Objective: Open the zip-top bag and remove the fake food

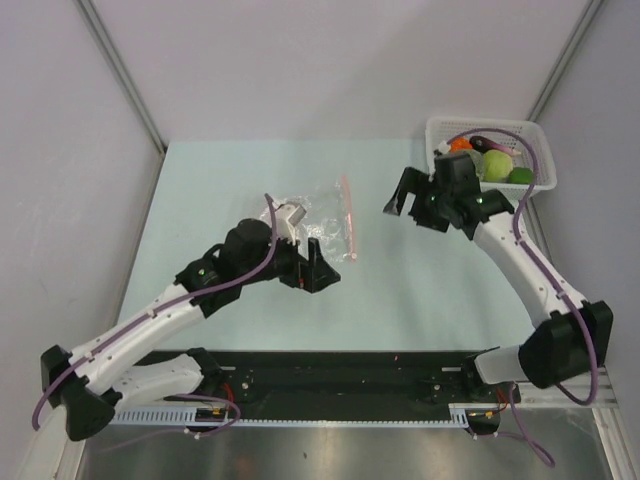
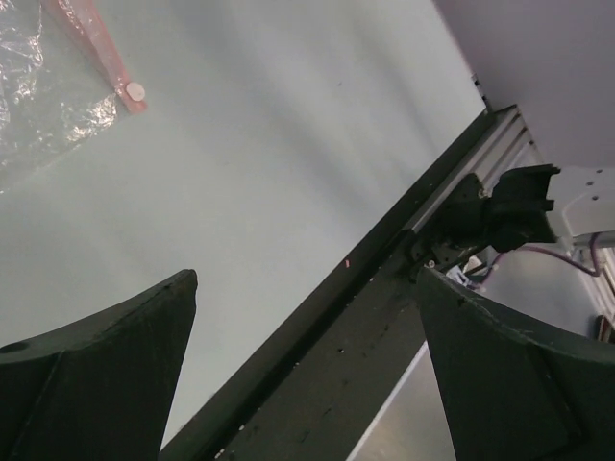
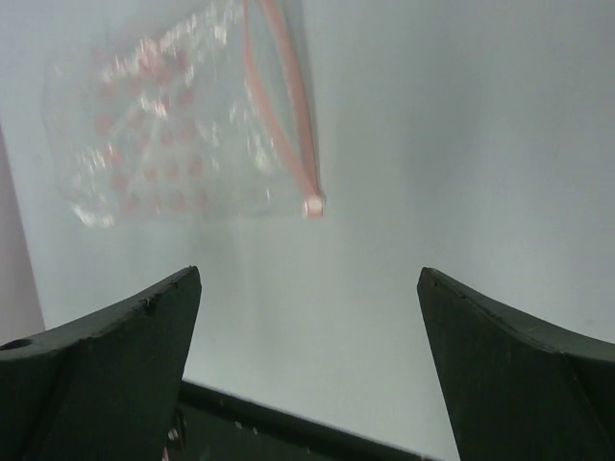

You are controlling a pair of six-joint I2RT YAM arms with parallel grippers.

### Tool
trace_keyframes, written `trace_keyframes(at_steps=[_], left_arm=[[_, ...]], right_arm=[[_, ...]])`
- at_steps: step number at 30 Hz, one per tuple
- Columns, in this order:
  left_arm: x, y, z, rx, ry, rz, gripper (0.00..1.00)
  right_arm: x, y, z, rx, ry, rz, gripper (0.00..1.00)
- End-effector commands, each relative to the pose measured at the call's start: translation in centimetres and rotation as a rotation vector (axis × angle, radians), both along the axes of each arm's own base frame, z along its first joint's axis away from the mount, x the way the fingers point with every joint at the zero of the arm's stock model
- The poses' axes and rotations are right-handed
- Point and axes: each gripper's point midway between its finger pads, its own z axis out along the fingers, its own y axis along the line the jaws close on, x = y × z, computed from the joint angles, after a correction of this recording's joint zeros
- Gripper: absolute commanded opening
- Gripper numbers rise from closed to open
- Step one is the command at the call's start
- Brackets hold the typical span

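Note:
The clear zip-top bag (image 1: pixel 318 215) lies flat on the table, its pink-red zip strip (image 1: pixel 348 218) along its right edge, and I see no food inside it. It also shows in the left wrist view (image 2: pixel 43 86) and the right wrist view (image 3: pixel 163 125). My left gripper (image 1: pixel 320 268) is open and empty, just in front of the bag. My right gripper (image 1: pixel 398 196) is open and empty, to the right of the bag. The fake food sits in the white basket (image 1: pixel 535 150): an orange-red ball (image 1: pixel 460 145), a pale green piece (image 1: pixel 497 163), a green piece (image 1: pixel 521 176) and a purple eggplant (image 1: pixel 490 140).
The basket stands at the table's back right corner, close behind my right wrist. A black rail (image 1: pixel 330 385) runs along the near edge. Grey walls close in the table on the left, back and right.

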Motion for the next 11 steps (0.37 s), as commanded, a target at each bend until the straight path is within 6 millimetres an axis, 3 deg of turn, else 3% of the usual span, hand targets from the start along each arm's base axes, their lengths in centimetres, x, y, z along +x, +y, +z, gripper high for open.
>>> trace_keyframes(at_steps=[1,2,3,4,5,8,10,11], left_arm=[[-0.1,0.4,4.8,-0.259,-0.1,0.105,1.0],[-0.3,0.7,3.9,-0.261,-0.09,0.12,1.0],[-0.2,0.9,4.4,-0.292,-0.097,0.139,1.0],[-0.6,1.3,4.9,-0.321,-0.111,0.142,1.0],[-0.9,1.6,4.0,-0.325,-0.1,0.149,1.0],[-1.9,2.2,4.1,-0.436,-0.1,0.157,0.99],[-2.6,2.5,6.0,-0.552,-0.12,0.152,1.0],[-3.4,3.1,6.4,-0.603,-0.14,0.144,1.0]], right_arm=[[-6.8,0.0,-1.0,-0.059,0.024,0.031,1.0],[-7.9,-0.1,-1.3,-0.039,0.036,0.018,1.0],[-9.8,-0.2,-3.8,-0.039,0.096,0.025,1.0],[-11.1,-0.4,-2.8,-0.003,0.052,0.036,1.0],[-12.2,-0.4,-3.0,0.018,0.045,0.045,1.0],[-15.9,-1.2,-3.3,0.096,-0.021,0.046,1.0],[-17.6,-1.1,-2.7,0.184,-0.089,0.056,1.0],[-19.1,-1.4,0.1,0.261,-0.21,0.069,1.0]])
